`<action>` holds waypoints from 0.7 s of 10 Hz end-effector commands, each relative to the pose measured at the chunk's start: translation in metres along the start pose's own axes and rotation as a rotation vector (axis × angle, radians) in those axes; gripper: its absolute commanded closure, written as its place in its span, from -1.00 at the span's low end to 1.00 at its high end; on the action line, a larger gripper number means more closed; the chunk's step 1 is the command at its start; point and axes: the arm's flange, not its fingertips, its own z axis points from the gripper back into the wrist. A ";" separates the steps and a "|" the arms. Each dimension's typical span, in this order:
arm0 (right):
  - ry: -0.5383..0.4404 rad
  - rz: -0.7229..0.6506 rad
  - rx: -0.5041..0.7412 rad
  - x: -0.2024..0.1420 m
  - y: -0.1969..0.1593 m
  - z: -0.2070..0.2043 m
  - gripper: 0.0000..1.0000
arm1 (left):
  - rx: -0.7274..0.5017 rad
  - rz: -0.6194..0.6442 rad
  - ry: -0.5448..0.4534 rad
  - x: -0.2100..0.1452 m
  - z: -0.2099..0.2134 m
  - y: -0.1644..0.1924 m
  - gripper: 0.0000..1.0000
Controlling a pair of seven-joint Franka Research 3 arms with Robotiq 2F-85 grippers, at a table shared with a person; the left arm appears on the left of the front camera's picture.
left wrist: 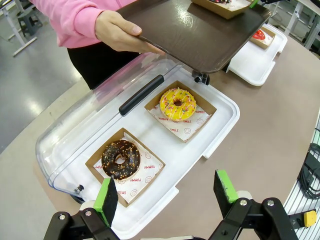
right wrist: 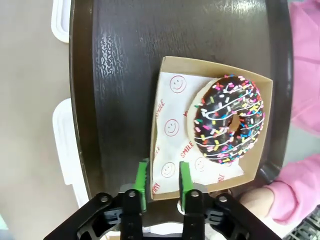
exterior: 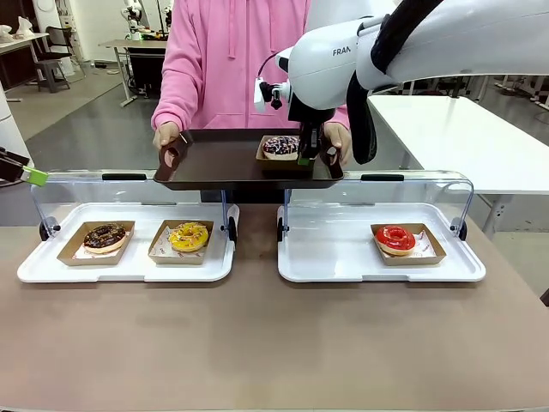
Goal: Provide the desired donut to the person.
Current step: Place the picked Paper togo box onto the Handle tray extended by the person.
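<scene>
Right wrist view: nearest, the right jaws stand slightly parted astride one wall of the cardboard box (right wrist: 215, 67), gripping nothing as far as I can see. The sprinkled donut (right wrist: 230, 120) sits in that box toward 1 o'clock from them. Being round, it has no long axis, and the straddled wall runs 6 to 12. The box rests on the dark tray (right wrist: 125, 75) that the person's hand (right wrist: 257, 200) holds at 4 o'clock. Backing off looks safest toward 6. The left jaws hang wide open and empty, well apart.

Chocolate donut (exterior: 104, 236) beside yellow donut (exterior: 189, 235); red donut (exterior: 395, 238) apart
</scene>
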 end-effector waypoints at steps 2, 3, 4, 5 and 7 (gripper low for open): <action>-0.013 0.007 0.047 -0.006 0.007 0.009 -0.71 | -0.012 0.000 -0.011 -0.001 0.000 0.002 -1.00; -0.008 0.005 0.061 -0.004 0.008 0.013 -0.92 | -0.012 0.000 -0.011 -0.001 0.000 0.002 -1.00; -0.023 0.017 0.057 -0.003 0.011 0.019 -1.00 | -0.012 0.000 -0.011 -0.001 0.000 0.002 -1.00; -0.025 0.022 0.064 -0.003 0.013 0.024 -1.00 | -0.012 0.000 -0.011 -0.001 0.000 0.002 -1.00; 0.000 0.006 0.100 -0.003 0.011 0.021 -1.00 | -0.012 0.000 -0.011 -0.001 0.000 0.002 -1.00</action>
